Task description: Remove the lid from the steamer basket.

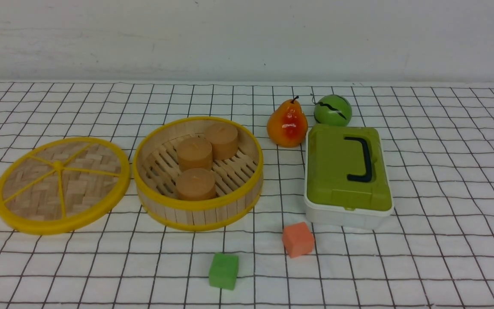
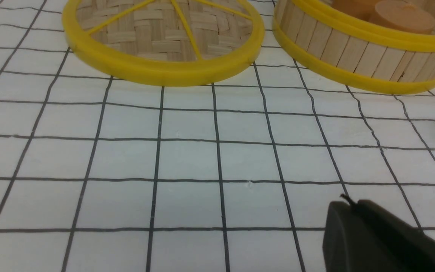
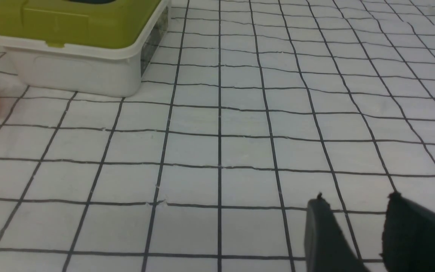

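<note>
One lid (image 1: 61, 184) lies flat on the gridded surface (image 1: 444, 171), just left of the one basket (image 1: 198, 173) and off it; their yellow rims look nearly touching in the front view, while the left wrist view shows a narrow strip of cloth between them. The basket stands open with three tan cylinders (image 1: 195, 183) on its slatted floor (two at the back, one in front). To its right are one pear (image 1: 287, 124), one green ball (image 1: 332, 110) and one white box (image 1: 347, 176) with a green top and black handle. Two cubes sit nearer the robot: one orange (image 1: 298, 239), one green (image 1: 224, 270).

The left hand (image 2: 349, 206) has its tips together, holding nothing, above bare cloth near the lid. The right hand (image 3: 357, 206) has its tips apart, empty, near the box.
</note>
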Controlling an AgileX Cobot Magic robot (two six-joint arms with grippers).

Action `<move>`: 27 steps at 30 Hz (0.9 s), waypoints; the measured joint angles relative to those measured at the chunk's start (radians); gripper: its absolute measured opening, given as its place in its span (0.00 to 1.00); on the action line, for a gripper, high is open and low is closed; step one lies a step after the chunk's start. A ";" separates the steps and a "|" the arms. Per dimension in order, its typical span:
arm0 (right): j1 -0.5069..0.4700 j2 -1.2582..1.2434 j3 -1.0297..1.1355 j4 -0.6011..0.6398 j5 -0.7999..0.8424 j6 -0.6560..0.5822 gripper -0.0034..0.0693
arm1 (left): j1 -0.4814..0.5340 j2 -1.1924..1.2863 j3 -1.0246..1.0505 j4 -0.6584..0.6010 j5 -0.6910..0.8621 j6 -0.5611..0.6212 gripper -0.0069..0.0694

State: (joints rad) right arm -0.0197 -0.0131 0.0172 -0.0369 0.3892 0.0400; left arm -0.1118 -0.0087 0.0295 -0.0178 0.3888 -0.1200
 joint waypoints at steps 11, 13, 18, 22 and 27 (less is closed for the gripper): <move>0.000 0.000 0.000 0.000 0.000 0.000 0.38 | 0.000 0.000 0.000 0.000 0.000 0.000 0.12; 0.000 0.000 0.000 0.000 0.000 0.000 0.38 | 0.000 0.000 0.000 0.000 0.000 0.000 0.12; 0.000 0.000 0.000 0.000 0.000 0.000 0.38 | 0.000 0.000 0.000 0.000 0.000 0.000 0.13; 0.000 0.000 0.000 0.000 0.000 0.000 0.38 | 0.000 0.000 0.000 0.000 0.000 0.000 0.14; 0.000 0.000 0.000 0.000 0.000 0.000 0.38 | 0.000 0.000 0.000 0.000 0.000 0.000 0.14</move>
State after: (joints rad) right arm -0.0197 -0.0131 0.0172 -0.0369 0.3892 0.0400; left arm -0.1118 -0.0087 0.0295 -0.0178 0.3888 -0.1200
